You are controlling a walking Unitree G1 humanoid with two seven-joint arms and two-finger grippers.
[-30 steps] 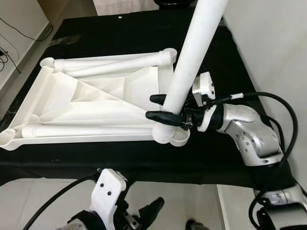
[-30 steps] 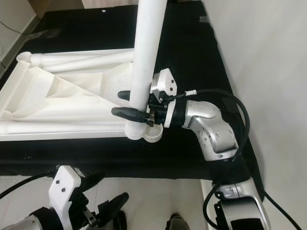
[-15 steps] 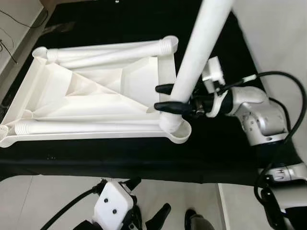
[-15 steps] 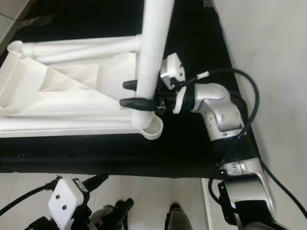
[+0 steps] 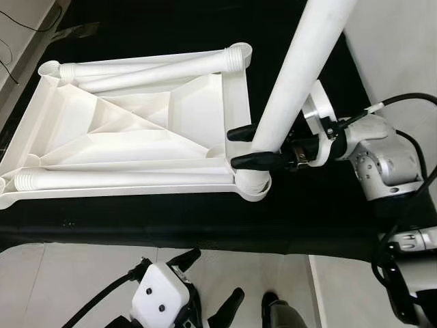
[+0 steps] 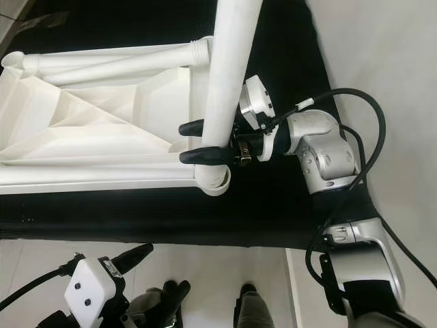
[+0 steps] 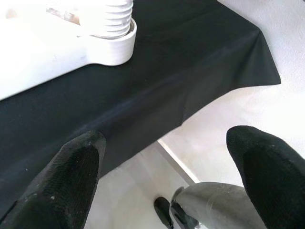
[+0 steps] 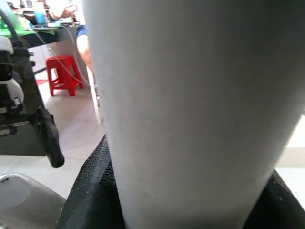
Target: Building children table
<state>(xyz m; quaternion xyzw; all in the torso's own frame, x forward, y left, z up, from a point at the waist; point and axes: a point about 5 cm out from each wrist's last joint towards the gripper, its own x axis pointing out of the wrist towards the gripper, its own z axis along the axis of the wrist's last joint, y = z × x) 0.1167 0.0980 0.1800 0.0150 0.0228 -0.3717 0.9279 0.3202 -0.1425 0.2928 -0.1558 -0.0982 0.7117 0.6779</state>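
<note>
Left pincer (image 5: 205, 283): hangs low over pale floor tiles below the near edge of the table, its black fingers spread and holding nothing (in the left wrist view the textured pads (image 7: 71, 176) are well apart, the pale floor between them).

Black cloth (image 5: 328, 212): matte fabric over the table, draping off the near edge and the right-hand corner; a bare dark strip runs between the white part and the near edge.

Table top panel (image 5: 136, 137): white moulded plastic, lying underside up on the cloth, smooth with raised diagonal ribs; a round socket at each visible corner, and its near-right socket (image 5: 254, 186) sits close to the cloth's near edge.

Loose legs (image 5: 150, 68): smooth white tubes with ribbed, threaded ends, lying along the far side of the panel and along its near side.

Upright leg (image 5: 300, 68): a thick smooth white tube, tilted slightly, its ribbed foot in the near-right socket, its top out of frame.

Right pincer (image 5: 247, 145): reaches in from the right over open cloth, both long black fingers closed around the upright leg just above the socket.

Right arm (image 5: 379, 160): silver, jointed, with a black cable looping over it, beside the pale wall.

Far background: a red plastic stool (image 8: 64, 74) on a tiled floor.
</note>
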